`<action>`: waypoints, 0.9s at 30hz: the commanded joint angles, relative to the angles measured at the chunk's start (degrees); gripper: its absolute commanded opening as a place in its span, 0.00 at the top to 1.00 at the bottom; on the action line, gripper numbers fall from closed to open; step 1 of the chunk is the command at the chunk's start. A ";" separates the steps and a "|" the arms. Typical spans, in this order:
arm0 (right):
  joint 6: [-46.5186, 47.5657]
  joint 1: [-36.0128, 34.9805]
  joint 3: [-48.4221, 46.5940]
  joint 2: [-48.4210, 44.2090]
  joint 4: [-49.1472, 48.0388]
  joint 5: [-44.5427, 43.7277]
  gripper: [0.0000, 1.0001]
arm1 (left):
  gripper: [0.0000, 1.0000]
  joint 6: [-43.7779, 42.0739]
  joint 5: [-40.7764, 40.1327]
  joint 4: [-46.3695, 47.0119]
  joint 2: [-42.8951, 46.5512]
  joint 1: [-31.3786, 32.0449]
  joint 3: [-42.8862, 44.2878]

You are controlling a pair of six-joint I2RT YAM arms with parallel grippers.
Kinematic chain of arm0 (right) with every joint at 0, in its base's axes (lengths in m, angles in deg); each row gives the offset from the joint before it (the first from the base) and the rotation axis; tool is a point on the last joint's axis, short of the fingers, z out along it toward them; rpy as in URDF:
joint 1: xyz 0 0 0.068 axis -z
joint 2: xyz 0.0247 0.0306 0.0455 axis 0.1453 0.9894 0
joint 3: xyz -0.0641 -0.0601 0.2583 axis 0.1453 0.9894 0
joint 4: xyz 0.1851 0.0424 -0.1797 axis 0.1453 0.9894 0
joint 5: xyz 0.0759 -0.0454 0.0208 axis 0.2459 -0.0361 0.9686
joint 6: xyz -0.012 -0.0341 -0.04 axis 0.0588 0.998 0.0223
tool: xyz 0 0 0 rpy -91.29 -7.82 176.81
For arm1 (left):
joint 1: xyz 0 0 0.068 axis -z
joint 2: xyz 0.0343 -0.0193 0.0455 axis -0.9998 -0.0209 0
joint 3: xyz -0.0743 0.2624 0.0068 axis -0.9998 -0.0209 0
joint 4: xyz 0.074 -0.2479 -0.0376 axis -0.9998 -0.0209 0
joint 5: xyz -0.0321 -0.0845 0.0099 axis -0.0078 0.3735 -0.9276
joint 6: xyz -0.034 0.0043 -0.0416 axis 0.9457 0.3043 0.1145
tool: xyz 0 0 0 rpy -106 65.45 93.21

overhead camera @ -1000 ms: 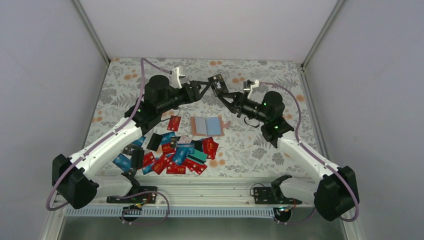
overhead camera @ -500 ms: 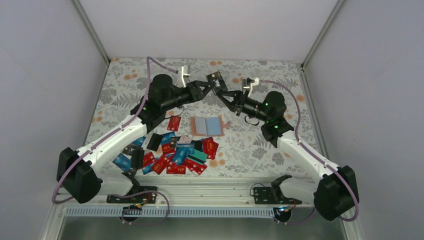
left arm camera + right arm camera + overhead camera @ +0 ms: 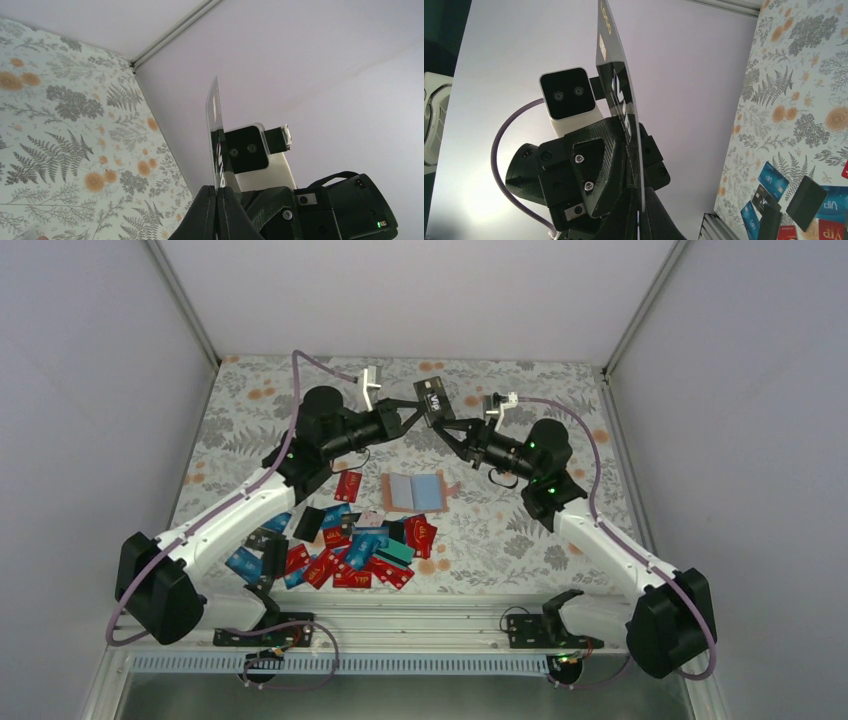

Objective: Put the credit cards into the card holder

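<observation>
I've got left gripper (image 3: 412,413) and right gripper (image 3: 449,428) both pinched tight on one black card (image 3: 432,397) aloft over the table's far middle, so I'd loosen the right first, then steer it edge-first into the open card holder (image 3: 414,492) mid-table.

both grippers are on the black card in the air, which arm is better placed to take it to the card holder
Left, though narrowly. The left gripper and right gripper are both shut on the black card; in the top view the card holder lies directly below the left one.
</observation>
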 commanded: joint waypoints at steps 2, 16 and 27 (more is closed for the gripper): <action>8.96 -0.28 -3.52 0.88 6.54 2.28 0.86 | 0.98 -1.24 0.10 -0.93 -1.53 -0.25 1.34; 47.51 0.75 -9.64 12.80 49.89 -14.11 0.44 | 0.98 -16.21 -5.53 -22.02 -2.51 -1.06 -4.24; 51.86 0.84 -12.36 24.76 47.77 -11.77 0.49 | 0.98 -20.70 -5.17 -25.29 -9.61 -1.30 -5.57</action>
